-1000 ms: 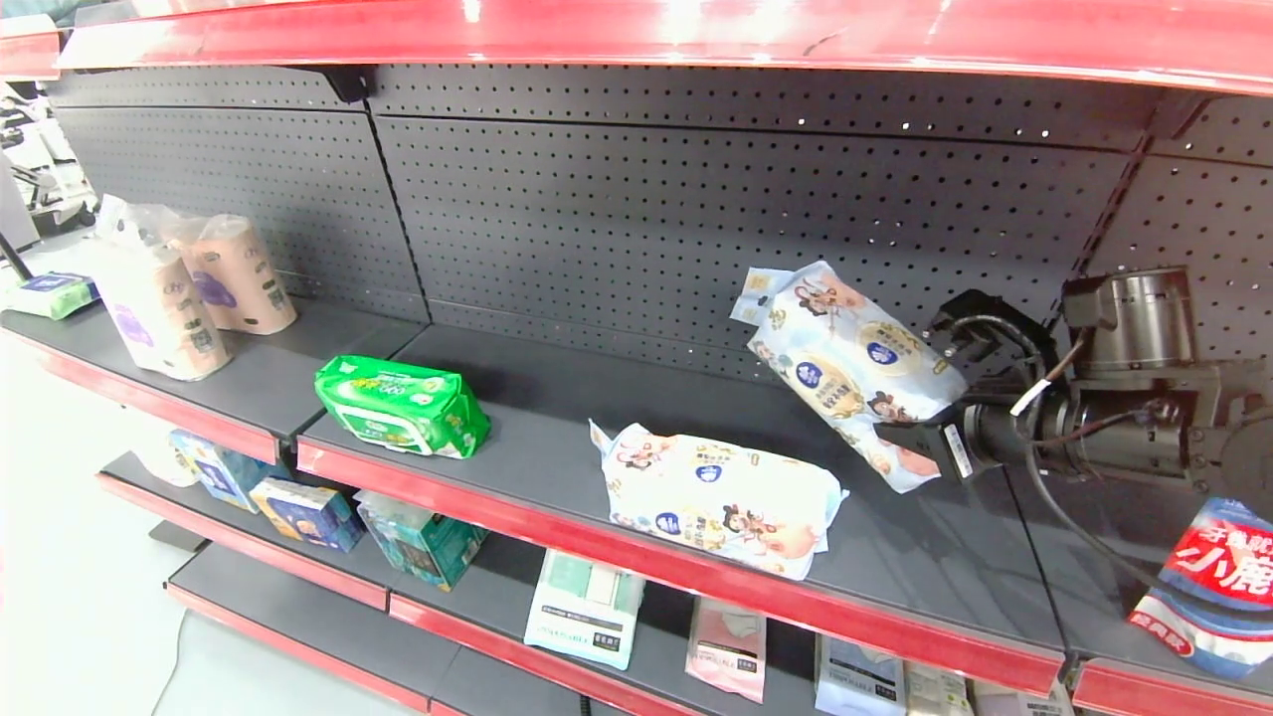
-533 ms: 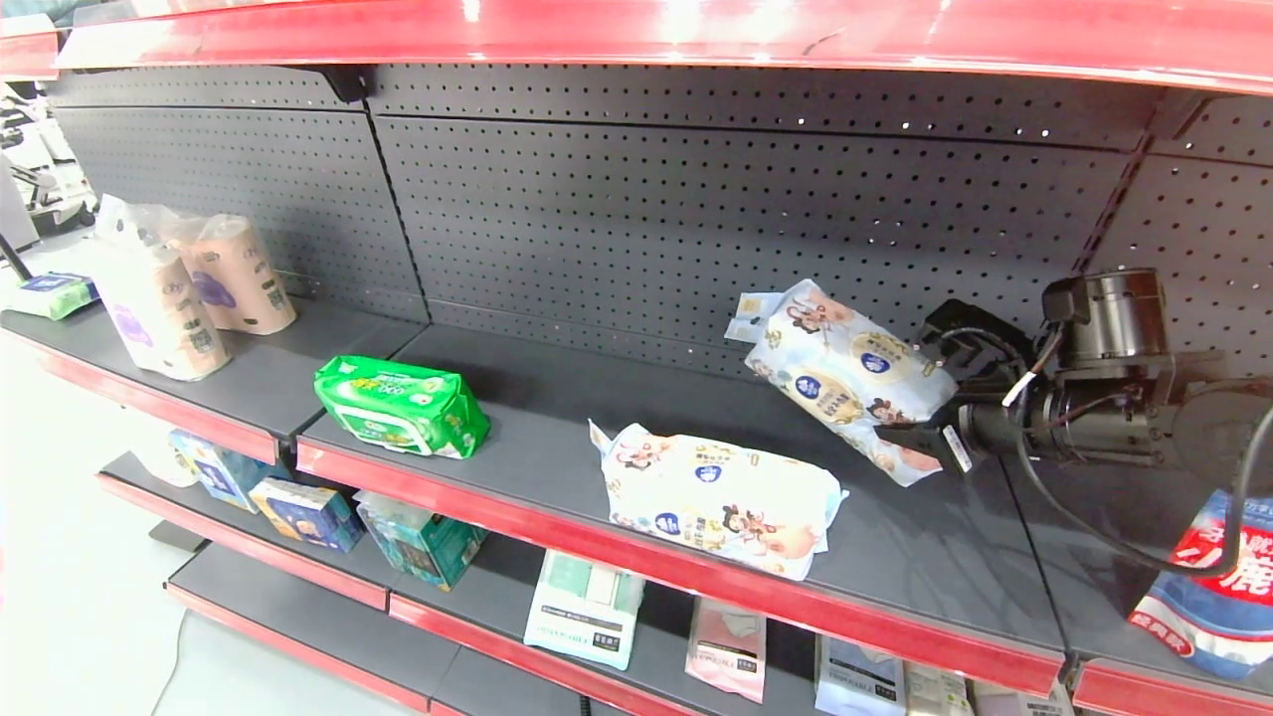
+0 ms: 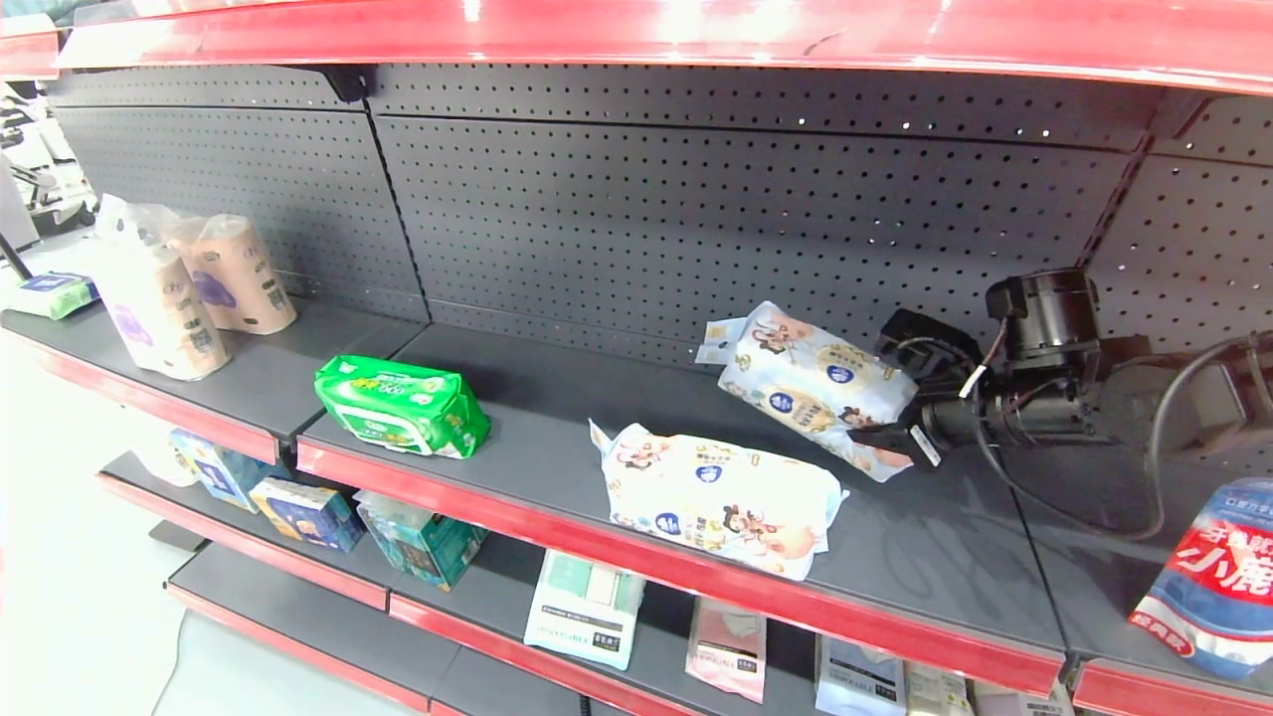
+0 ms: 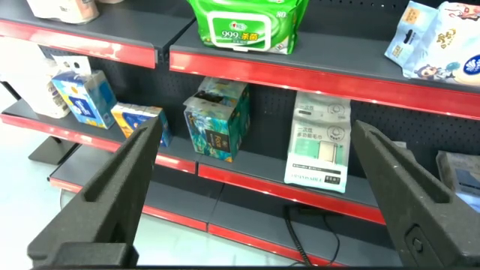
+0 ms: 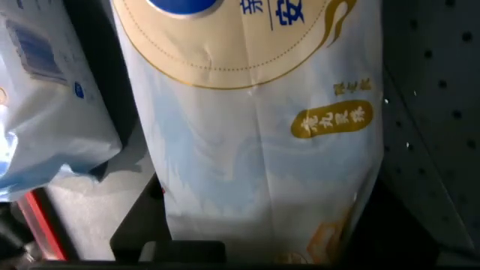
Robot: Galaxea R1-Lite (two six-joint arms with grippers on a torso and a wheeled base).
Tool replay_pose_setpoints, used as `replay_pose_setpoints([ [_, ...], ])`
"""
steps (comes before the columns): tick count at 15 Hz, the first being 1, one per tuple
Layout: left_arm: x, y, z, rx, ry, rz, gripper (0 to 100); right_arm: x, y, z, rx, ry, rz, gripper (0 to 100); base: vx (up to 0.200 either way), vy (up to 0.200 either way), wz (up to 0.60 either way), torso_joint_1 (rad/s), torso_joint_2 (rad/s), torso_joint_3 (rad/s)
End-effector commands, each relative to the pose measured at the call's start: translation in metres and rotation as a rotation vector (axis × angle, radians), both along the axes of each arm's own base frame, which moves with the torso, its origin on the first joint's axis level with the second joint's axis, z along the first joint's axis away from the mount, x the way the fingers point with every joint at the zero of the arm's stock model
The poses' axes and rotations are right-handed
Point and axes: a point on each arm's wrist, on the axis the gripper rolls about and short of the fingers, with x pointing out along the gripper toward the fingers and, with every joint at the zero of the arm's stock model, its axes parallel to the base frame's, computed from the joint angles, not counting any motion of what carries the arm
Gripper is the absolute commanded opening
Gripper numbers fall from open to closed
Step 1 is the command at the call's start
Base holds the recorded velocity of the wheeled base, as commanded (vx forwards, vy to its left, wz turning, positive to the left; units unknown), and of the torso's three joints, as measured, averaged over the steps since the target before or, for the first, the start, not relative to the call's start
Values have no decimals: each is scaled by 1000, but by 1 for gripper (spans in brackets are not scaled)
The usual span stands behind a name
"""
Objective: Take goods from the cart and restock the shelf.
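**Middle shelf, head and wrist views.** We saw the right gripper (image 3: 898,439) closed on one end of a wipes pack (image 3: 811,381). It held the pack tilted over the grey shelf board (image 3: 557,438), close to the perforated back panel (image 3: 696,199). We could not tell whether the pack's lower end touched the board. In the right wrist view the same pack (image 5: 255,135) carried a gold-edged oval and a small gold tag with characters, and dark gripper parts flanked it.

A second pack (image 3: 718,497) of the same design lay flat near the red front lip (image 3: 636,562), apart from the held one. Both were pale blue, with cartoon figures and round blue badges.

The left gripper (image 4: 255,150) stood wide open and held nothing. Its dark fingers (image 4: 112,202) framed the lower shelves.

Elsewhere on this level we counted:
- one green wipes pack (image 3: 403,403) with a white label, to the left
- two wrapped paper-roll packs (image 3: 159,298) standing farther left
- one flat blue-and-green pack (image 3: 55,293) at the far left
- one red, white and blue bag (image 3: 1218,577) with large characters, at the right edge

On the shelf below we saw:
- two blue boxes (image 3: 308,512)
- one teal box (image 3: 423,537)
- one white-and-green pack (image 3: 587,607)
- one pink pack (image 3: 726,646)

A red board (image 3: 636,35) capped the bay above.
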Motion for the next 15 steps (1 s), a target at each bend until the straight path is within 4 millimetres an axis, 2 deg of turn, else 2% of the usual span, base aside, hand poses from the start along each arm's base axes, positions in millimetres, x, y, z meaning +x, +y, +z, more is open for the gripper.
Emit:
replay_pose_setpoints([
  [1, 0, 0, 0, 0, 1, 0, 100, 16, 4, -2, -24, -4, 40, 0, 0, 0, 0, 0, 0, 0],
  [5, 0, 0, 0, 0, 1, 0, 100, 30, 22, 0, -56, 2, 109, 0, 0, 0, 0, 0, 0, 0],
  [15, 0, 0, 0, 0, 1, 0, 100, 52, 44, -8, -92, 18, 144, 0, 0, 0, 0, 0, 0, 0],
])
